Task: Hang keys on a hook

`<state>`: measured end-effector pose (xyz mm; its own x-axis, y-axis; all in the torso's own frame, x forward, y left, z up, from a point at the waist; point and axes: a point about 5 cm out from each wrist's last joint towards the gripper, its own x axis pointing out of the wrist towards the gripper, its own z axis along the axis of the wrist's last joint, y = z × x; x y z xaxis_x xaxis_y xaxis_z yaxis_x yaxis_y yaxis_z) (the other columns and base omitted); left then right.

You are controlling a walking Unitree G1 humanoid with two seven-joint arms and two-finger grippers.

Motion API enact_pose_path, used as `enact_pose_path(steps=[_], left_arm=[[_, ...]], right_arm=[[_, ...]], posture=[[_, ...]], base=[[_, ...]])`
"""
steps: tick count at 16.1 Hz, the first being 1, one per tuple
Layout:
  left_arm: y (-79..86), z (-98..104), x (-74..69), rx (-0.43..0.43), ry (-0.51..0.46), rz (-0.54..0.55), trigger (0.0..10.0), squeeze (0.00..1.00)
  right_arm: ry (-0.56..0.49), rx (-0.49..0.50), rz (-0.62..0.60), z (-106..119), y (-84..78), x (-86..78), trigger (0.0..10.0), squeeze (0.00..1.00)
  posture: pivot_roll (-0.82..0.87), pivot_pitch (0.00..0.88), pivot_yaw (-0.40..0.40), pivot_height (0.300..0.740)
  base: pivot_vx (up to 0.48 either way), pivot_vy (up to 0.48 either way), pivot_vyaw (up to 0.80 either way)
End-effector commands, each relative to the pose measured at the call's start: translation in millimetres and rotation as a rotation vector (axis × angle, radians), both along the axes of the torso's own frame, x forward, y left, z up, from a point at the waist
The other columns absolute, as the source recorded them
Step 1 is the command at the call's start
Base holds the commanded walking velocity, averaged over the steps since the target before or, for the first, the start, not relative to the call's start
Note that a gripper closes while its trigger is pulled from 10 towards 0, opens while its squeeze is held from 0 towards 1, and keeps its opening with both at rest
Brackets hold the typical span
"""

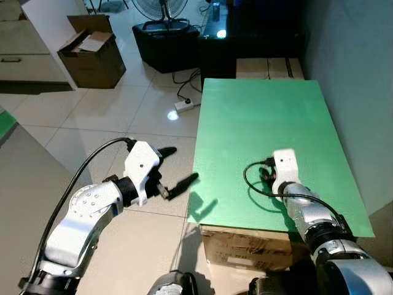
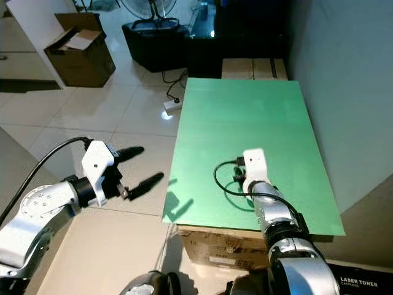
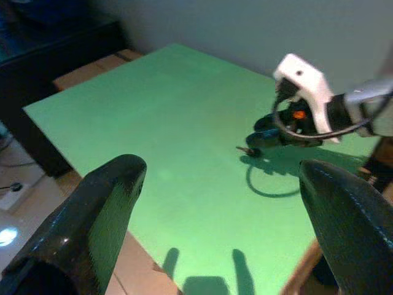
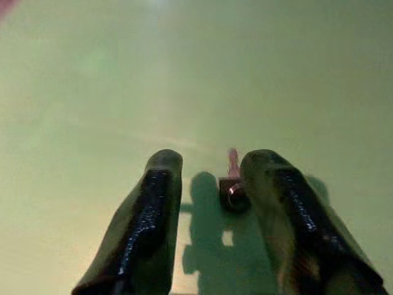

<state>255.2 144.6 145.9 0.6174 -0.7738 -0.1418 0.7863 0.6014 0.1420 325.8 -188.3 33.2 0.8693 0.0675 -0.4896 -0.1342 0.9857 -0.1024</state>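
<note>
A: What's biggest here?
B: A flat, matte green board on cardboard boxes, over glossy floor tiles.
A: The arms?
B: The left gripper hangs off the board's edge, its long black fingers spread wide.
A: And the right?
B: The right gripper is low on the board, fingers parted, nothing held.
A: The key?
B: The key, small with a dark head, lies flat between them.

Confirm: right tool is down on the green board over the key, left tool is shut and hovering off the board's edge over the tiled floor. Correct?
One error: the left tool is open, not shut. The left eye view shows its two black fingers spread apart, and the left wrist view shows a wide gap between them. The rest holds: the right tool is on the flat green board beside the small dark key.
</note>
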Motion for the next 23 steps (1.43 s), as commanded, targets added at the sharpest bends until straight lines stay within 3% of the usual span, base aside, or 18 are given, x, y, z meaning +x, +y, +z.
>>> enact_pose_path(steps=[1,5,11,15,16,23], left_arm=[[-0.2,-2,-4.2,0.016,0.019,-0.021,10.0,0.0],[2.6,3,-7.1,0.045,0.02,-0.024,10.0,0.0],[9.3,16,-8.0,0.069,0.004,-0.024,10.0,0.0],[10.2,13,-27.4,0.079,0.067,-0.084,10.0,0.0],[10.5,12,-28.8,0.083,0.07,-0.083,10.0,0.0],[16.5,13,-33.9,0.1,0.081,-0.027,10.0,0.0]], right_arm=[[0.003,-0.019,0.018,4,0.1,4.2,10.0,1.0],[0.013,-0.063,-0.024,9,-14.3,8.6,10.0,1.0],[-0.005,-0.007,-0.016,15,-17.9,13.4,10.0,1.0],[0.009,-0.007,0.009,7,-11.4,8.6,10.0,1.0],[0.017,-0.011,0.011,6,-10.6,7.5,10.0,0.0],[0.057,-0.019,0.005,4,-6.1,8.5,10.0,0.0]], posture=[[0.03,0.116,0.136,0.74],[0.08,0.161,0.132,0.74],[0.14,0.196,0.157,0.74],[0.16,0.215,0.167,0.74],[0.17,0.22,0.163,0.74],[0.19,0.251,0.143,0.74]], base=[[0.0,0.0,0.0],[0.0,0.0,0.0],[0.0,0.0,0.0],[0.0,0.0,0.0],[0.0,0.0,0.0],[0.0,0.0,0.0]])
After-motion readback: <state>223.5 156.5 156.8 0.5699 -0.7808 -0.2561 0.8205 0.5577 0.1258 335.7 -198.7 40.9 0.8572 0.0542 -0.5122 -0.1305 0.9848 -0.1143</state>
